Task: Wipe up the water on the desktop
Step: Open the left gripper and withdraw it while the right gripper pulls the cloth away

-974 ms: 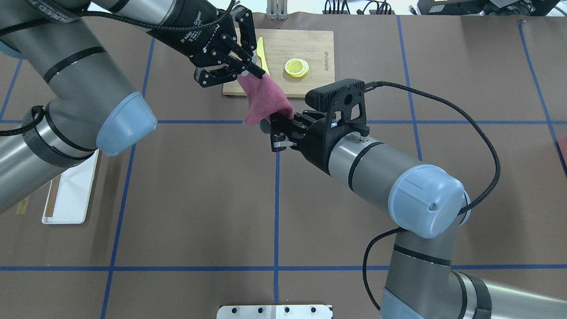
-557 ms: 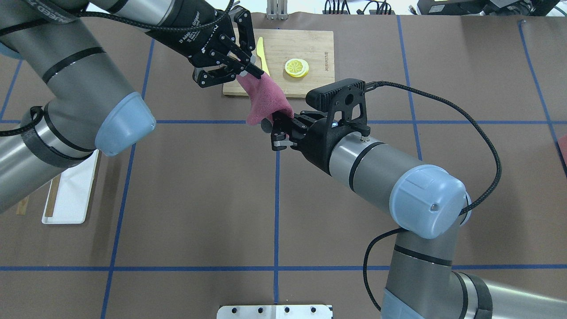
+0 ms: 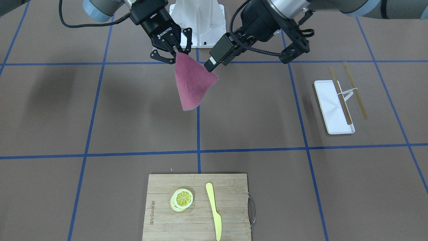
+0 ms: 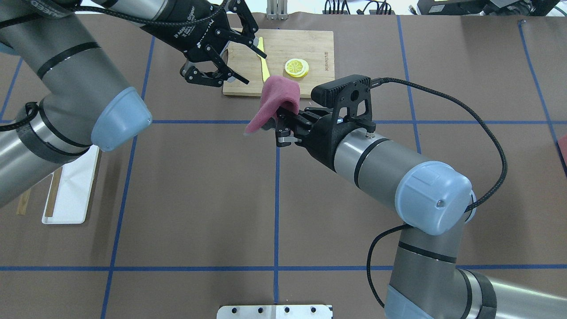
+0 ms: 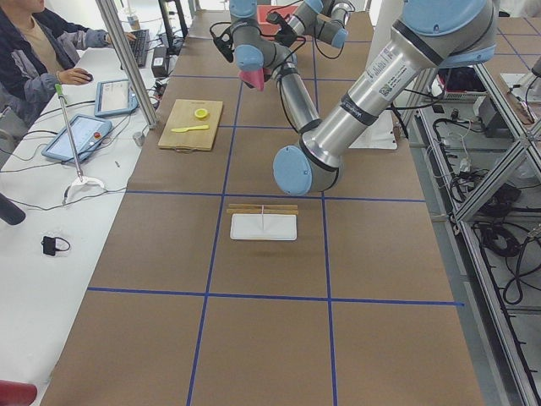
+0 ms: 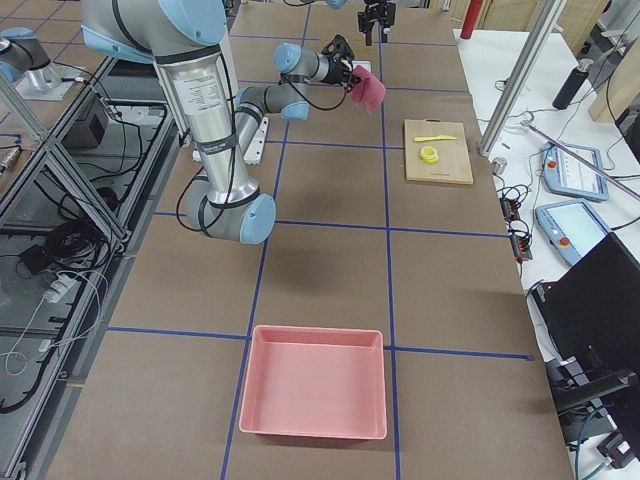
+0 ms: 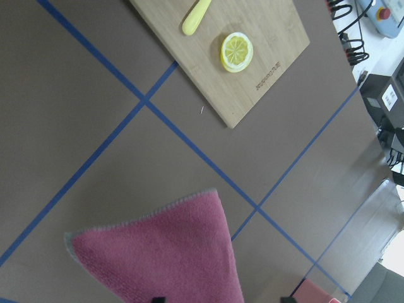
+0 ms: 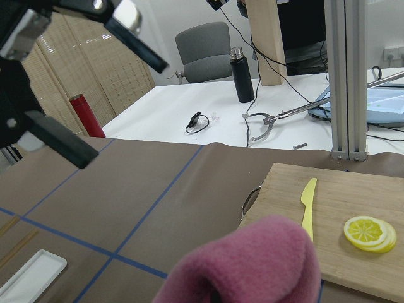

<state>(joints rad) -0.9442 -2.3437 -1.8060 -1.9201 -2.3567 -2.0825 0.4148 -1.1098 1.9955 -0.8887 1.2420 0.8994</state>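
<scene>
Over the middle of the worktop (image 4: 195, 199): a dark pink cloth (image 4: 278, 94) hangs in the air, draped across the right pincer (image 3: 175, 54), with one corner drooping towards the brown surface.
Right pincer: clamped on an upper corner of the cloth, its arm reaching in low and nearly level.
Left pincer (image 4: 256, 69): fingers spread wide and gripping nothing, near the cloth but apart from it, up above the worktop.
Worktop: matte brown sheet crossed by blue tape lines, spread beneath both arms; the cloth is lifted clear of it in the side views.
Cutting board (image 4: 312, 42): pale bamboo, lying on the side away from the robot, carrying lemon slices (image 4: 297, 67) and a yellow knife (image 3: 213, 209).
White tray (image 3: 329, 110): towards the robot's left, with chopsticks (image 3: 355, 91), one lying on it, one just beside.
Pink bin (image 6: 312, 385): at the robot's right end, well apart from everything else.
</scene>
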